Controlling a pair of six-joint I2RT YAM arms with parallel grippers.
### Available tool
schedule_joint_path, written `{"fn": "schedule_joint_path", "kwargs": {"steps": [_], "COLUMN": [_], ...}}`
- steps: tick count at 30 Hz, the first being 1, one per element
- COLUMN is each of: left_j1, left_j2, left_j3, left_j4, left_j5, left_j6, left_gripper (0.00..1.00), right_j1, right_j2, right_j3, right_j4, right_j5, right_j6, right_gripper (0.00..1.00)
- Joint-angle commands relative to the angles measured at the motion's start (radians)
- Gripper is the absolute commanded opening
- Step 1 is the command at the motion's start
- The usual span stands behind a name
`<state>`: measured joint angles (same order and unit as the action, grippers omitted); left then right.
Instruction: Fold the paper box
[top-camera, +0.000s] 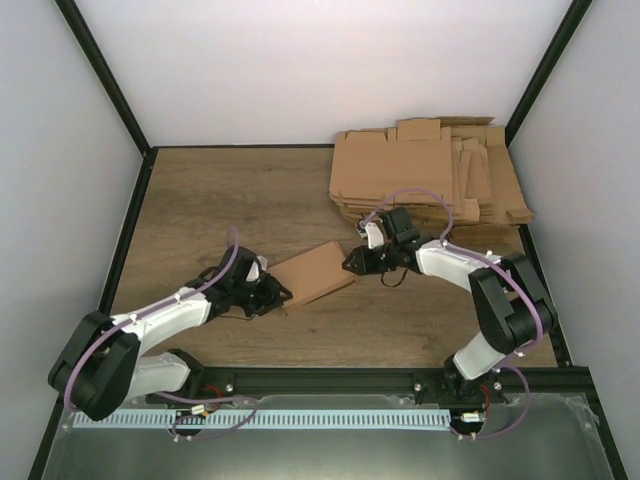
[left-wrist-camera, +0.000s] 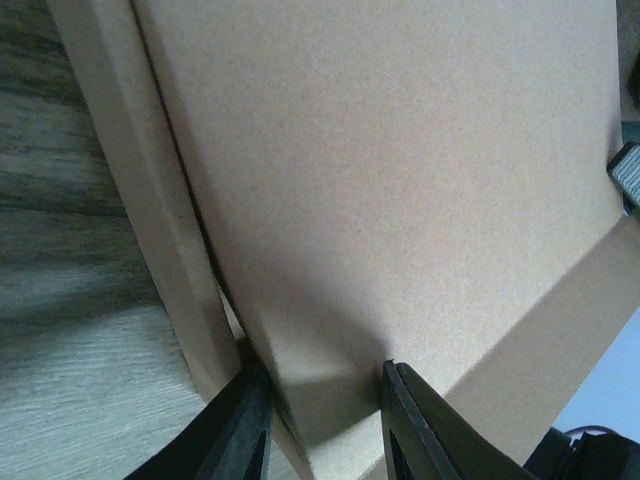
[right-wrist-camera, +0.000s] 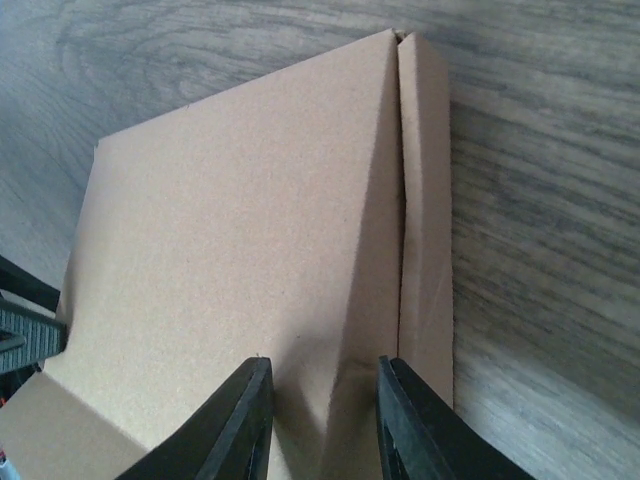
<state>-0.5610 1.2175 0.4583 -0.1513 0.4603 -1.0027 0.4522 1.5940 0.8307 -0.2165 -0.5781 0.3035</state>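
Note:
The paper box (top-camera: 312, 274) is a shallow brown cardboard mailer folded into shape, lying on the table between my two arms. My left gripper (top-camera: 272, 295) is at its near-left corner. In the left wrist view the gripper (left-wrist-camera: 322, 400) has its jaws partly apart and straddles that corner of the box (left-wrist-camera: 400, 180). Its left finger sits at the gap beside the side flap (left-wrist-camera: 130, 200). My right gripper (top-camera: 353, 262) is at the box's right end. In the right wrist view the gripper (right-wrist-camera: 318, 400) has its jaws partly apart and lies over the lid's edge crease on the box (right-wrist-camera: 230, 250).
A pile of flat brown cardboard blanks (top-camera: 430, 175) lies at the back right of the wooden table (top-camera: 220, 200). Black frame posts and white walls enclose the table. A ribbed rail (top-camera: 300, 415) runs along the near edge by the arm bases.

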Motion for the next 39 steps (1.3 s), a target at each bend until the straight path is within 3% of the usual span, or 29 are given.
{"fn": "schedule_joint_path", "kwargs": {"steps": [1, 16, 27, 39], "left_j1": [0.025, 0.031, 0.030, 0.030], "left_j2": [0.050, 0.141, 0.037, 0.054], "left_j3": [0.025, 0.006, 0.084, 0.077], "left_j4": [-0.004, -0.036, -0.211, -0.247], "left_j5": [0.012, -0.002, -0.120, -0.150], "left_j6": [0.104, 0.159, 0.183, 0.204], "left_gripper": [0.31, 0.26, 0.26, 0.26], "right_j1": [0.034, 0.035, 0.034, 0.035], "right_j2": [-0.016, 0.050, 0.018, 0.058], "right_j3": [-0.053, -0.073, -0.041, -0.096], "right_j4": [-0.043, -0.006, -0.042, -0.011], "right_j5": [-0.023, 0.036, 0.059, 0.106], "right_j6": [0.005, 0.004, -0.001, 0.001], "right_gripper": [0.30, 0.28, 0.24, 0.18]}}
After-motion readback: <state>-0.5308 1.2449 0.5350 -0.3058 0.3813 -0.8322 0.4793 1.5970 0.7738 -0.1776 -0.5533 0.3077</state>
